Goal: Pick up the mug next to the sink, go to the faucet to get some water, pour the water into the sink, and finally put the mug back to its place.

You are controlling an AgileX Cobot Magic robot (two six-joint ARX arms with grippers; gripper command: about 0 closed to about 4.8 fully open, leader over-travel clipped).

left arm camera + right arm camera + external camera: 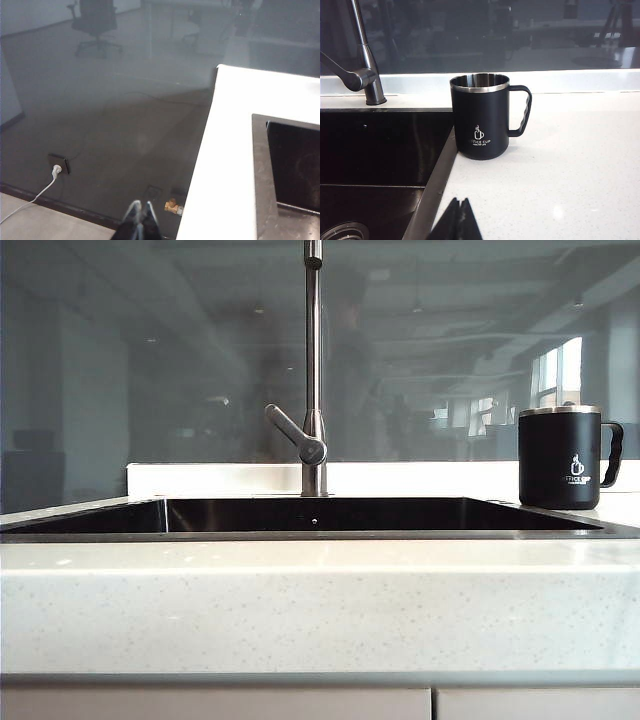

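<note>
Starting from the left, the left gripper (141,214) hangs off the table's (235,150) outer edge over the floor, jaws clenched on nothing, beside the sink (330,514) whose faucet (314,370) rises at the middle of its back rim. On the right, the mug (559,457) stands upright on the table just beside the sink's right rim, handle turned away from the basin. The right gripper (457,215), jaws also clenched and empty, faces it from nearby, and judging by the mug's place its job looks done; any regrasp should open wide and take the body squarely.

Dim, hazy frames; glary white counter (235,150)
</note>
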